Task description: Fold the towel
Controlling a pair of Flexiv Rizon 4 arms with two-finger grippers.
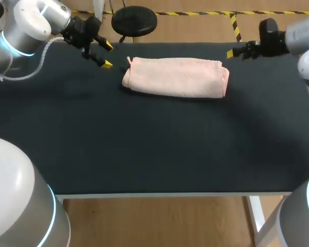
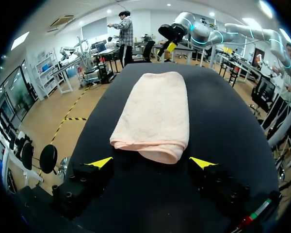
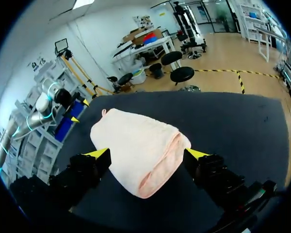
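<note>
Left tool (image 2: pixel 153 162) wide open, right tool (image 3: pixel 148 154) wide too, plain only in wrist view, towel (image 1: pixel 175 77) between them

1 towel (image 1: pixel 176 76), 2 hands (image 1: pixel 107 55) (image 1: pixel 231 53), 1 tbl (image 1: pixel 144 149)

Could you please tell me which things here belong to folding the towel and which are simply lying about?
Belongs to the job:
- pink towel, lying folded over
- left gripper, open, by one end of the towel
- right gripper, open, by the other end

Not part of it:
- dark table, which only bears the towel
</note>
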